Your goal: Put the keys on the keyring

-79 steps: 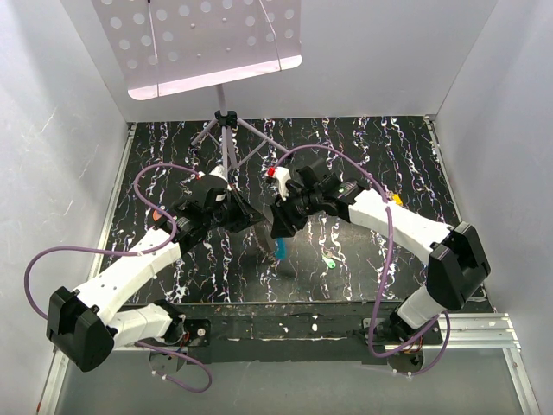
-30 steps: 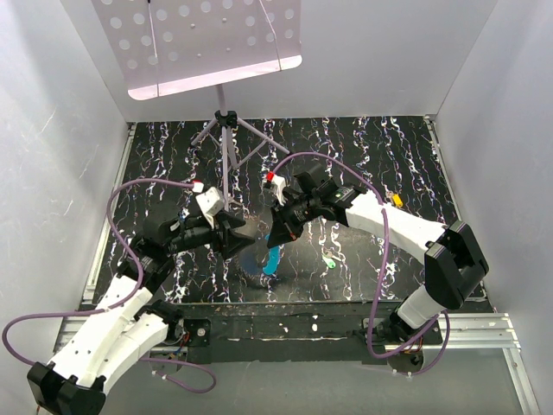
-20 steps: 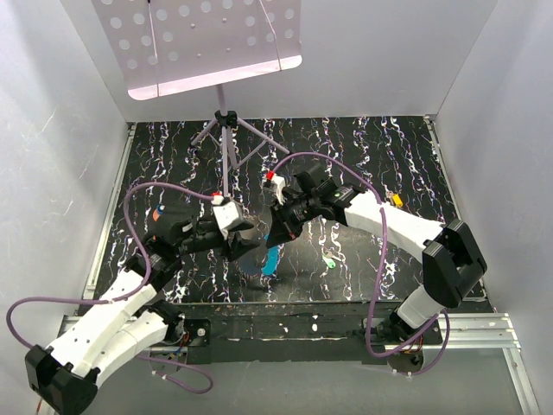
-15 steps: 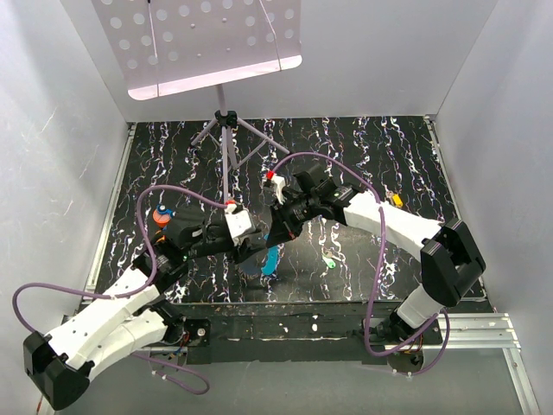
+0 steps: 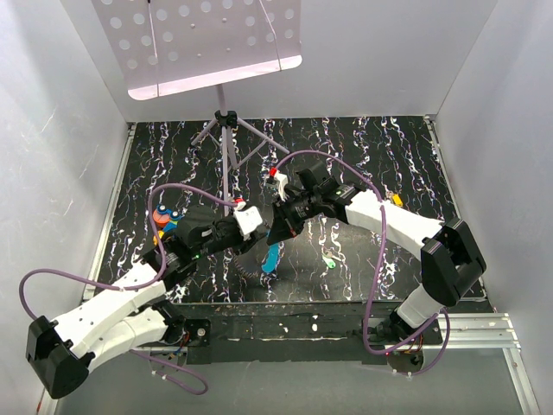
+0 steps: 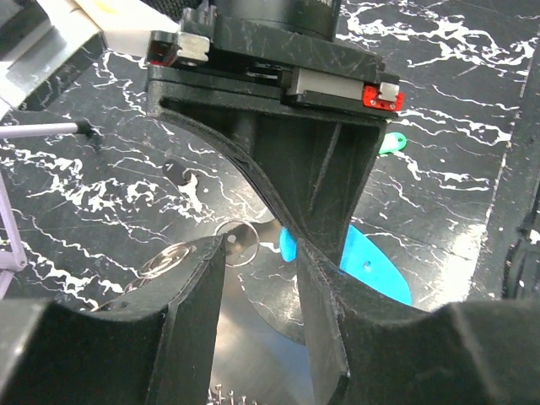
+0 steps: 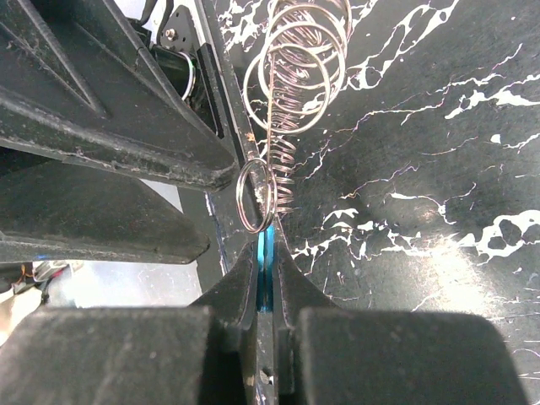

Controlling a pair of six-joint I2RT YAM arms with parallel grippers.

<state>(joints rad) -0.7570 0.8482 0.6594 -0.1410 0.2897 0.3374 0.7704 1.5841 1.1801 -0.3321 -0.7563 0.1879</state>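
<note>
Okay, both arms are meeting at the middle of the overhead view, low over the marbled black table (image 5: 380,147). The right gripper (image 7: 263,246) is clamped tight on the keyring (image 7: 256,197). Its two fingers pinch the light-blue strip (image 7: 264,270) between them, and the thin silvery loop stands upright just past the fingertips, dead centre in the right wrist view. The left gripper (image 6: 261,257) reaches in from the left of the overhead view, jaws parted with a clear gap and nothing in them that I can make out. The right gripper's black fingers point down just beyond that gap. In the right wrist view the left claw's dark fingers fill the upper left, one tip right beside the loop; touching or not, I can't tell. A coil of silvery wire (image 7: 297,51) sits at the top of that view. The key (image 5: 330,260), tiny and green-headed, lies alone on the table right of centre, apart from both grippers. The purple tripod stand (image 5: 226,130) stands at the back.
</note>
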